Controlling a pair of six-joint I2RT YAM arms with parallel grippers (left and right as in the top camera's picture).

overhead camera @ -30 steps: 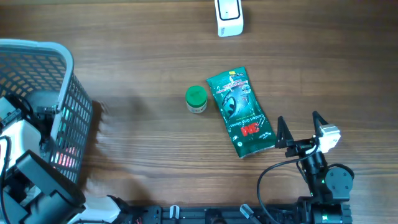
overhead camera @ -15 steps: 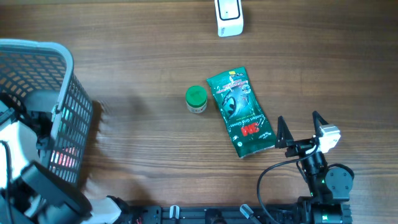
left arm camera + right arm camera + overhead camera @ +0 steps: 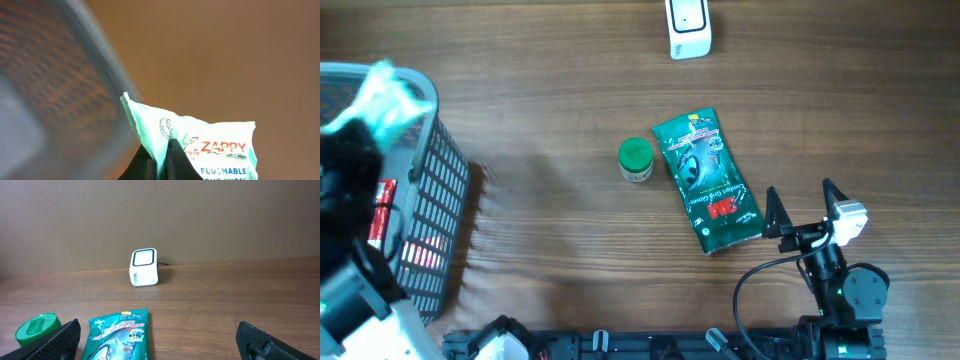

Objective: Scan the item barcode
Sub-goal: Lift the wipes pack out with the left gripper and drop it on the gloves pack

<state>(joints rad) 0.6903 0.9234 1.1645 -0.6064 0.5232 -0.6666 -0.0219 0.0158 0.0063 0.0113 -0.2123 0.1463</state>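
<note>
Above the basket (image 3: 432, 200) at the table's left, the left gripper (image 3: 162, 159) is clamped near a side edge of the wipes pack (image 3: 220, 145). The pack is probably light, soft, slippery film, best pinched at a seam. Its printed face looks at the wrist camera; its long axis is unclear and no barcode shows. The right gripper (image 3: 800, 192) stands wide open and empty.

Mint wipes pack (image 3: 212, 150) — green pouch (image 3: 708, 180), grey basket (image 3: 442, 195).

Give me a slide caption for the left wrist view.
Left gripper pinching a Zappy wipes pack by its edge, basket blurred behind.
</note>
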